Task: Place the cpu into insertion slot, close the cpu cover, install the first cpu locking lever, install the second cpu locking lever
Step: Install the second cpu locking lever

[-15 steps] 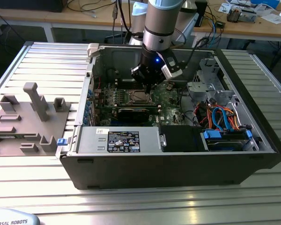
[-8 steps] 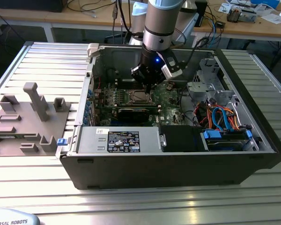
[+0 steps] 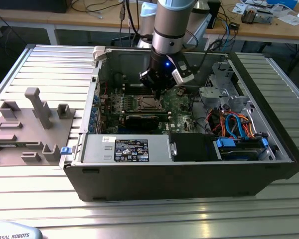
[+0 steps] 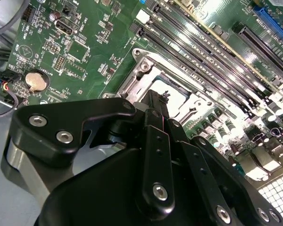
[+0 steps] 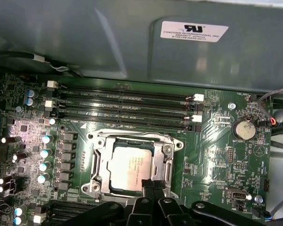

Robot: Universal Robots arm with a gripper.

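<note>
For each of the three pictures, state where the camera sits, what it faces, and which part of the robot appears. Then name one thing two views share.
Exterior view: off the arm, above the table, facing the open computer case; shows the arm and hand.
First wrist view: on the arm, facing the cpu inside the cover; hand at the picture's edge.
Second wrist view: on the arm, behind the hand, facing the circuit board.
Shared: both wrist views show the round coin battery.

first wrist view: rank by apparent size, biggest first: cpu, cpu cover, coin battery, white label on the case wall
1. cpu cover, the frame around the chip.
2. cpu, part of one edge hidden by the gripper.
3. white label; it sits farther from the camera, so its rank is unsure.
4. coin battery.
</note>
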